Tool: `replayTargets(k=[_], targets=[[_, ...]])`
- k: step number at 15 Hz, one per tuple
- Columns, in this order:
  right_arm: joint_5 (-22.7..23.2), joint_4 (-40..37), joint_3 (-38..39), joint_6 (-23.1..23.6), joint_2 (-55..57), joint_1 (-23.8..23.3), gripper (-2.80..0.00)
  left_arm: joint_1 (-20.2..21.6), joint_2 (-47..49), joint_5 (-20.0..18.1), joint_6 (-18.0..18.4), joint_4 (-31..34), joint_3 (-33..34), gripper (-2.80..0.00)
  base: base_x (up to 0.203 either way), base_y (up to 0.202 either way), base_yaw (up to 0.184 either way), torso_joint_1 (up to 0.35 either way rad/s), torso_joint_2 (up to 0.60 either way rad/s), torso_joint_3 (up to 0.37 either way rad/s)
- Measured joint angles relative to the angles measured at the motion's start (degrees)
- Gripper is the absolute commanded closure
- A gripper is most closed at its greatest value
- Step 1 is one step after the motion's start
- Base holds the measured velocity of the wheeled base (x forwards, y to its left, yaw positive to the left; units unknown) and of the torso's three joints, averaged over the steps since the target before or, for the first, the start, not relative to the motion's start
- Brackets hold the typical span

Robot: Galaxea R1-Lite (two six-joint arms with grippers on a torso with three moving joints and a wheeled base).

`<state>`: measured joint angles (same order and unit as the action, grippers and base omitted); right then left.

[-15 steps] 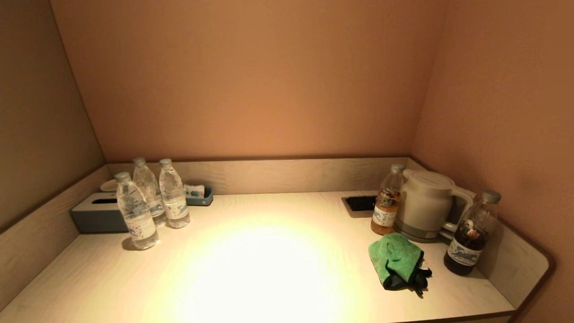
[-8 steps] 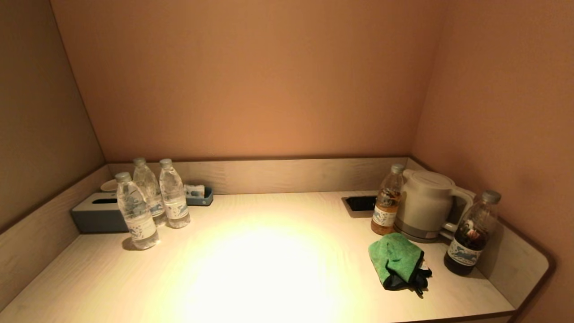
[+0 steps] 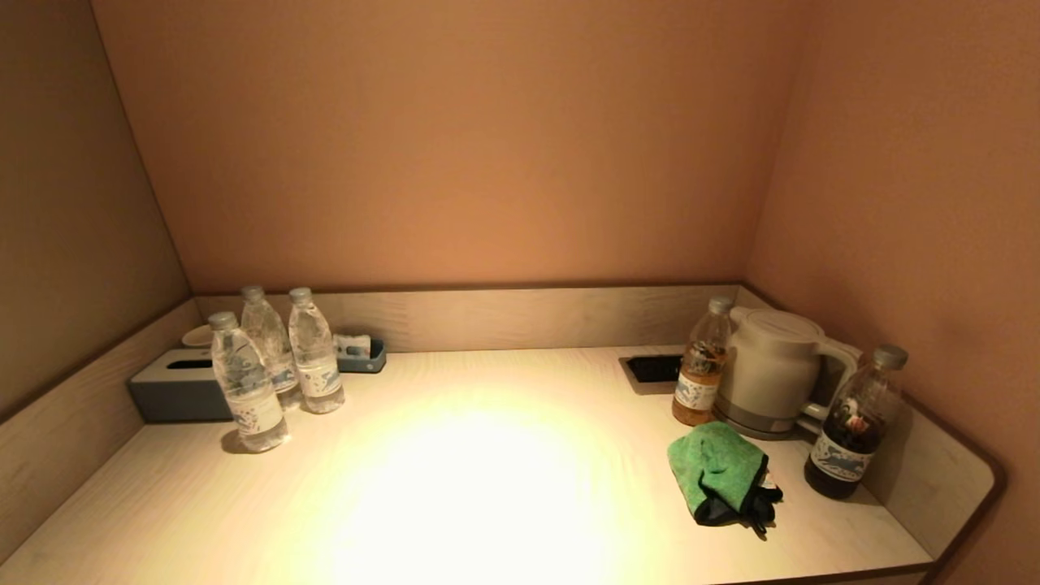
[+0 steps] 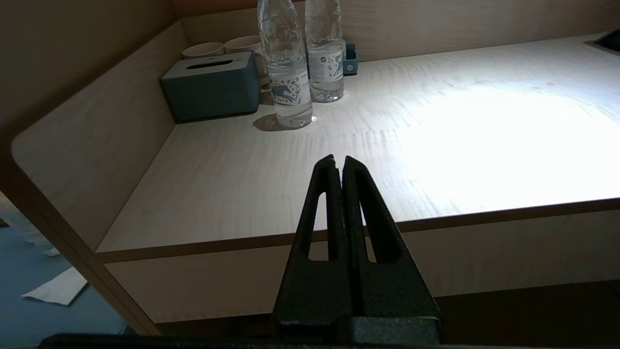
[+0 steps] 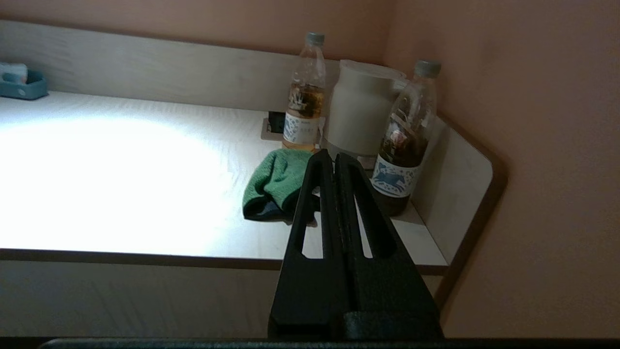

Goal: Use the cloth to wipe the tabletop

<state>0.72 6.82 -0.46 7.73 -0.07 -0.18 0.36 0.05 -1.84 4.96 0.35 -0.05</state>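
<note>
A crumpled green cloth (image 3: pixel 717 471) with a dark edge lies on the pale wooden tabletop (image 3: pixel 487 487) at the right, in front of the kettle; it also shows in the right wrist view (image 5: pixel 276 182). Neither arm shows in the head view. My right gripper (image 5: pixel 333 157) is shut and empty, held off the table's front edge, near the cloth's side. My left gripper (image 4: pixel 338 161) is shut and empty, held off the front edge at the table's left part.
Three clear water bottles (image 3: pixel 272 366), a grey-blue tissue box (image 3: pixel 175 388) and a small blue tray (image 3: pixel 361 355) stand back left. A white kettle (image 3: pixel 768 370), an amber bottle (image 3: pixel 700 364), a dark bottle (image 3: pixel 853 422) and a recessed socket (image 3: pixel 652 368) are at right. Raised boards rim the table.
</note>
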Motion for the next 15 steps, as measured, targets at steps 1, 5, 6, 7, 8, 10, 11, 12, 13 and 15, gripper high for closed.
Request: replayTargets(k=[1, 5, 6, 7, 8, 10, 11, 12, 13, 15], targets=[[0.3, 0.9, 0.2, -0.5, 0.0, 0.0, 0.0, 0.0, 0.0, 0.0, 0.0, 0.0, 0.0, 0.0, 0.0, 0.0, 0.0, 0.0, 0.0, 0.0], [0.8, 1.4, 0.4, -1.9, 0.0, 0.0, 0.0, 0.0, 0.0, 0.0, 0.0, 0.0, 0.0, 0.0, 0.0, 0.0, 0.0, 0.0, 0.0, 0.0], [0.8, 0.7, 0.4, -2.6, 0.0, 0.0, 0.0, 0.0, 0.0, 0.0, 0.0, 0.0, 0.0, 0.0, 0.0, 0.0, 0.0, 0.0, 0.0, 0.0], [0.6, -0.1, 0.4, -3.5, 0.0, 0.0, 0.0, 0.0, 0.0, 0.0, 0.0, 0.0, 0.0, 0.0, 0.0, 0.0, 0.0, 0.0, 0.0, 0.0], [0.4, -1.4, 0.4, -4.4, 0.0, 0.0, 0.0, 0.0, 0.0, 0.0, 0.0, 0.0, 0.0, 0.0, 0.0, 0.0, 0.0, 0.0, 0.0, 0.0], [0.4, -4.0, 0.5, -5.3, 0.0, 0.0, 0.0, 0.1, 0.0, 0.0, 0.0, 0.0, 0.0, 0.0, 0.0, 0.0, 0.0, 0.0, 0.0, 0.0], [0.4, -5.1, 0.5, -5.3, 0.0, 0.0, 0.0, 0.1, 0.0, 0.0, 0.0, 0.0, 0.0, 0.0, 0.0, 0.0, 0.0, 0.0, 0.0, 0.0], [0.4, -6.0, 0.5, -5.4, 0.0, 0.0, 0.0, 0.0, 0.0, 0.0, 0.0, 0.0, 0.0, 0.0, 0.0, 0.0, 0.0, 0.0, 0.0, 0.0], [0.4, -6.5, 0.5, -5.4, 0.0, 0.0, 0.0, 0.0, 0.0, 0.0, 0.0, 0.0, 0.0, 0.0, 0.0, 0.0, 0.0, 0.0, 0.0, 0.0], [0.4, -6.9, 0.5, -5.4, 0.0, 0.0, 0.0, 0.0, 0.0, 0.0, 0.0, 0.0, 0.0, 0.0, 0.0, 0.0, 0.0, 0.0, 0.0, 0.0]])
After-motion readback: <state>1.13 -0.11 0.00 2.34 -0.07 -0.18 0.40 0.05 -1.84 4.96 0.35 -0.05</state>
